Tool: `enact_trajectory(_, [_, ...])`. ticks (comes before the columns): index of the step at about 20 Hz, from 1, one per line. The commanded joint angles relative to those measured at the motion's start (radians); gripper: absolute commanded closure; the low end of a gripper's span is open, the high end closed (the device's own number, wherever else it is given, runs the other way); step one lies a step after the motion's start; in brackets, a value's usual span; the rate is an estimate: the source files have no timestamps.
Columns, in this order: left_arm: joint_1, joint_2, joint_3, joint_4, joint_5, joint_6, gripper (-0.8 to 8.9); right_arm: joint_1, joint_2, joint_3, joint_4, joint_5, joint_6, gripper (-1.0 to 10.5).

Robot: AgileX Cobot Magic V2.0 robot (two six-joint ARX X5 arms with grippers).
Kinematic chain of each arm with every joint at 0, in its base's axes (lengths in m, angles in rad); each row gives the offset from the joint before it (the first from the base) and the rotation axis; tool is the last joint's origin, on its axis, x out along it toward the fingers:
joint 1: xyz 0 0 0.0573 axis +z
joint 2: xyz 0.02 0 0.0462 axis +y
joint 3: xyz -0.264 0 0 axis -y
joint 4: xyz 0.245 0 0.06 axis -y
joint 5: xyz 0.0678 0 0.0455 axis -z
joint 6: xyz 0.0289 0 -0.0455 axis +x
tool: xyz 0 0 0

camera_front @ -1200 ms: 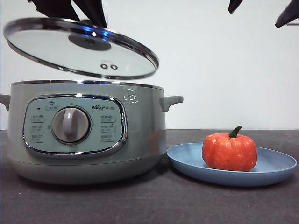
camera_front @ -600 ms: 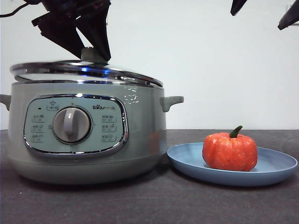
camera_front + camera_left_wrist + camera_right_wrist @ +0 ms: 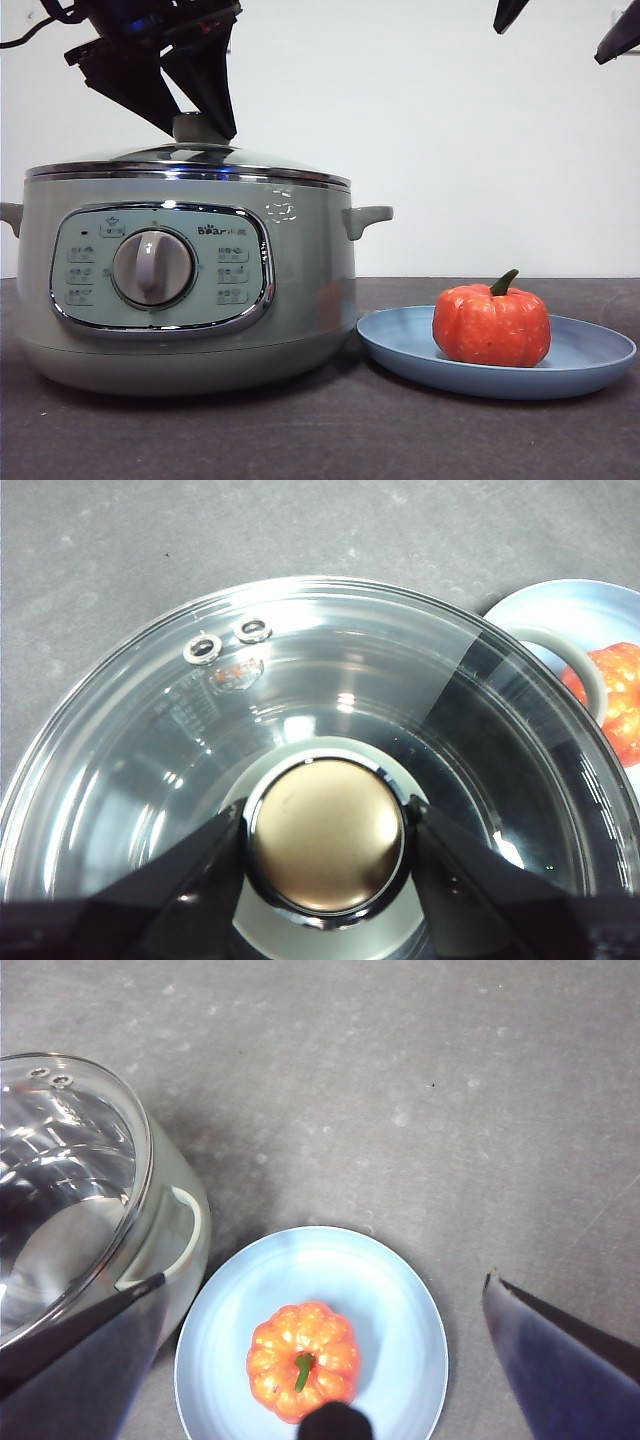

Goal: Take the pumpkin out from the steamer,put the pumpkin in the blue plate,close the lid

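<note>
The sage-green steamer (image 3: pixel 190 300) stands at the left. Its glass lid (image 3: pixel 190 160) sits level on the rim. My left gripper (image 3: pixel 200 125) comes down from above and is shut on the lid's pale green knob (image 3: pixel 325 830), one jaw against each side. The orange pumpkin (image 3: pixel 491 325) sits upright in the blue plate (image 3: pixel 590 350), right of the steamer. My right gripper (image 3: pixel 325 1280) is open and empty, high above the plate; in the front view only the tips of the right gripper (image 3: pixel 560 25) show at the top right.
Dark grey tabletop (image 3: pixel 400 1080) lies all around the steamer and plate. The steamer's side handle (image 3: pixel 368 217) points toward the plate, and the plate's edge lies close to the steamer's base.
The lid was tilted in the air above the steamer a second ago. My left gripper has lowered it, and it now rests flat on the rim. The pumpkin and the right arm have not moved.
</note>
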Motion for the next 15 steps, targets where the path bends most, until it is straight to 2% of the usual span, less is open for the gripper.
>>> enact_trajectory(1, [0.007,0.001,-0.015,-0.014,-0.021,0.012,3.42,0.000,-0.001,-0.006,0.005,0.002,0.008,3.5])
enact_trajectory(6, [0.012,-0.022,0.010,-0.030,-0.022,0.011,3.42,0.000,-0.001,-0.006,0.005,-0.005,0.008,3.5])
enact_trajectory(11, [0.011,-0.155,0.026,-0.089,-0.031,0.006,3.52,0.001,-0.027,-0.006,0.006,-0.005,-0.013,3.5])
enact_trajectory(12, [0.011,-0.192,0.026,-0.112,-0.046,0.005,3.91,0.001,-0.041,-0.006,0.006,-0.005,-0.021,3.9])
enact_trajectory(13, [0.011,-0.232,0.026,-0.137,-0.061,0.006,4.81,0.001,-0.058,-0.006,0.006,-0.005,-0.033,5.0])
enact_trajectory(15, [0.011,-0.316,0.026,-0.175,-0.075,0.014,7.65,0.001,-0.098,-0.006,0.008,-0.005,-0.056,8.3])
